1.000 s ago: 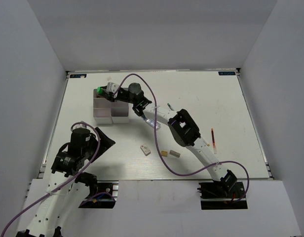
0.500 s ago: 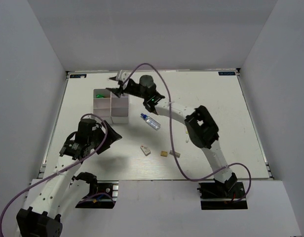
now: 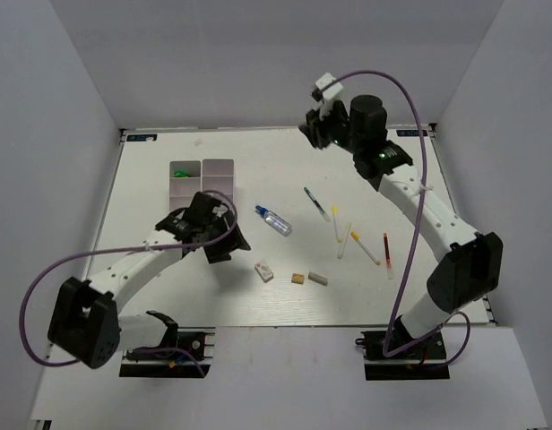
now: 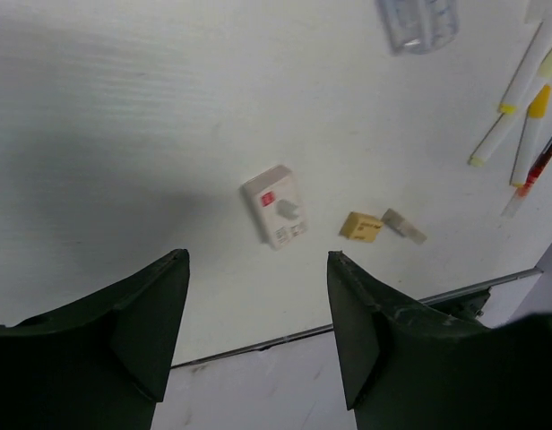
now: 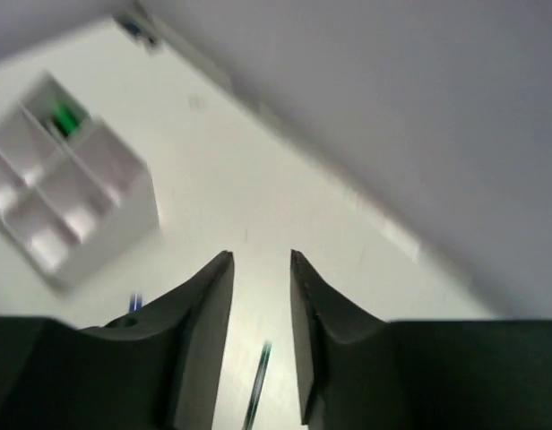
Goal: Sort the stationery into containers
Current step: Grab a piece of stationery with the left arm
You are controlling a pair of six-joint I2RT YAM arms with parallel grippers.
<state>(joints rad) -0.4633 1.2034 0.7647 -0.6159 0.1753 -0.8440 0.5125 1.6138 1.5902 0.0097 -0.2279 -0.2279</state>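
White table point(image 3: 392, 193) bears three eraser blocks point(image 3: 297, 279), three yellow-tipped sticks point(image 3: 366, 250); left claw point(image 4: 258, 260), right claw point(image 5: 261, 255) both apart.

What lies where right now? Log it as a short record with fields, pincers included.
tray: far left of table; green-capped item in its far-left compartment
left pincer: open, empty, near white eraser, not touching
right pincer: narrowly open, empty, high over table's far edge
near-edge row: white eraser, tan eraser, grey eraser, all outside tray
bottle: lying right of tray
loose at right: three yellow-tipped sticks, red pen
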